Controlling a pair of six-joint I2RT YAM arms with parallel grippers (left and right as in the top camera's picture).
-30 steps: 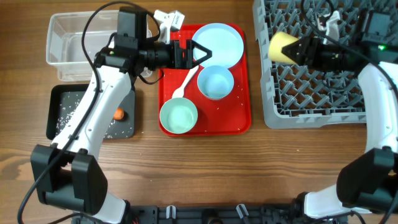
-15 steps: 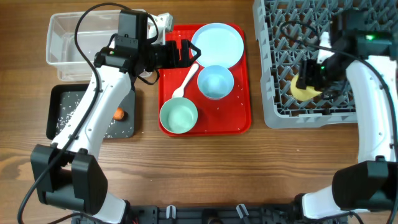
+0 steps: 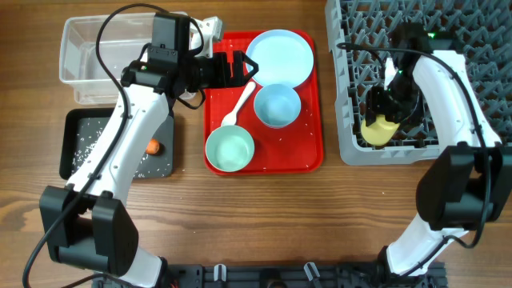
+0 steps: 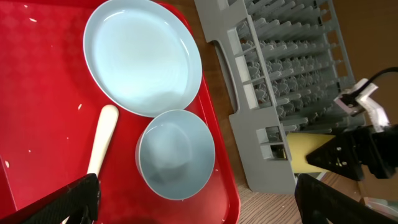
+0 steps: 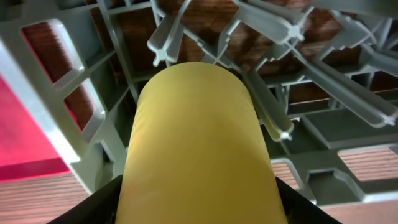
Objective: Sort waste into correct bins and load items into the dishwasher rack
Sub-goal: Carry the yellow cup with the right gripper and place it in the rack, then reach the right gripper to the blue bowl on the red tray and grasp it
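Observation:
My right gripper [image 3: 387, 110] is shut on the small yellow cup [image 3: 377, 131], held low in the front left corner of the grey dishwasher rack [image 3: 472, 64]; the cup [image 5: 199, 143] fills the right wrist view among the pegs. My left gripper [image 3: 238, 68] is open and empty over the back left of the red tray. On that tray are the pale blue plate [image 3: 280, 58], the pale blue-white bowl [image 3: 277, 105], the mint green bowl [image 3: 230, 150] and the white spoon [image 3: 238, 104]. The plate [image 4: 143, 56], bowl [image 4: 176, 154] and spoon [image 4: 102, 140] show in the left wrist view. The carrot [image 3: 153, 146] and rice lie in the black tray [image 3: 70, 164].
The clear tub [image 3: 80, 60] stands at the back left behind the black tray. The rack's [image 4: 273, 81] near edge shows in the left wrist view.
My right gripper has carried the yellow cup from the rack's back left down to its front left corner. My left gripper has drawn slightly back to the left.

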